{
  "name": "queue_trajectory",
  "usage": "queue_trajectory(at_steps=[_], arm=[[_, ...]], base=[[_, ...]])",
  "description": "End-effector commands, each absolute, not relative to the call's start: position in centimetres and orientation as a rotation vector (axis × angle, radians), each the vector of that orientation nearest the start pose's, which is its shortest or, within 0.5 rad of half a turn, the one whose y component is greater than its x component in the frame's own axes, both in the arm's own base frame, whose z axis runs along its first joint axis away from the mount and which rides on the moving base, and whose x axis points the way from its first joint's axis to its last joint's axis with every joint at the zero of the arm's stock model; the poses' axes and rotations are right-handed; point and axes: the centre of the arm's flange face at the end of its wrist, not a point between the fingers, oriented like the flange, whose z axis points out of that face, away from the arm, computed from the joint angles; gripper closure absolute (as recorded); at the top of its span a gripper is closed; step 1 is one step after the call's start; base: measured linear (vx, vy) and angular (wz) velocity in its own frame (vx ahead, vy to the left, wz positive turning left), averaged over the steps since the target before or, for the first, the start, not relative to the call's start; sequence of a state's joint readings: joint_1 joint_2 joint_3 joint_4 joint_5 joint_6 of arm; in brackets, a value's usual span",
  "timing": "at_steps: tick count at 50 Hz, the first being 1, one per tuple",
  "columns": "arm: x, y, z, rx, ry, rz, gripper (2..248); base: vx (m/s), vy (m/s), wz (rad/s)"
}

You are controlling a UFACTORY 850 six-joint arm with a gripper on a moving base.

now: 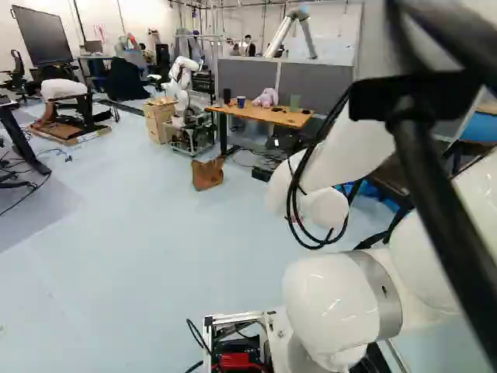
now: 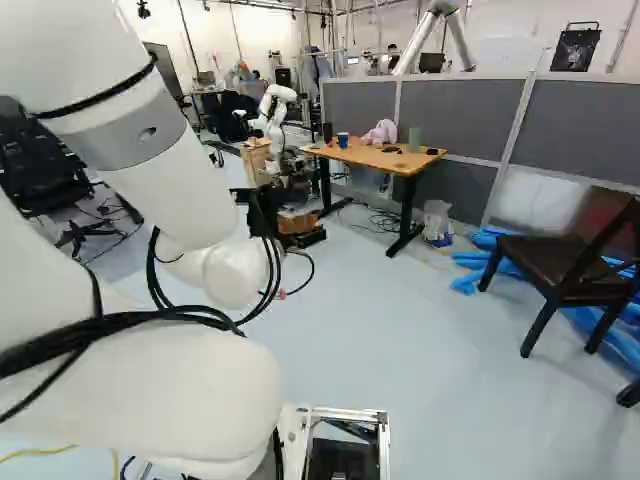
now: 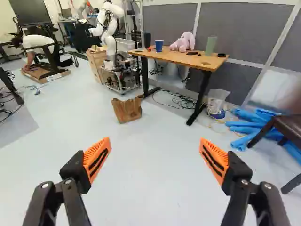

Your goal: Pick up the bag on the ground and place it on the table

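Observation:
In the right base view my gripper (image 2: 284,214) reaches out ahead of the white wrist, partly hidden by it. The wrist view shows the gripper (image 3: 155,157) with its orange-padded fingers wide apart and nothing between them. A brown bag (image 3: 127,110) stands on the floor ahead of the fingers, some way off and untouched; it is also the brown bag (image 1: 207,174) near the middle of the left base view. Beyond it and to its right is the wooden-topped table (image 3: 181,58), holding a blue cup, a pink plush toy and a green cup.
Another robot (image 3: 109,28) stands on a wheeled cart (image 3: 121,75) behind the bag, beside wooden boxes (image 3: 96,61). Cables (image 3: 178,100) and a clear plastic bag (image 3: 217,102) lie by the table legs. A dark chair (image 2: 560,262) and blue tubes (image 2: 480,262) are farther right.

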State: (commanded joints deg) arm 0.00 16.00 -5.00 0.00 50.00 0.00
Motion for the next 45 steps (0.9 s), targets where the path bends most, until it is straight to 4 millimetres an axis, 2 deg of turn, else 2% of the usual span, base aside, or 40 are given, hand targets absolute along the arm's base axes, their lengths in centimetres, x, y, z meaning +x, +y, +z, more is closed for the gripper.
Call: queue_trajectory(at_steps=[45], arm=[[27.03, 0.00, 36.56, -2.558, 0.000, -1.824, 3]], base=[[0.000, 0.000, 0.000]])
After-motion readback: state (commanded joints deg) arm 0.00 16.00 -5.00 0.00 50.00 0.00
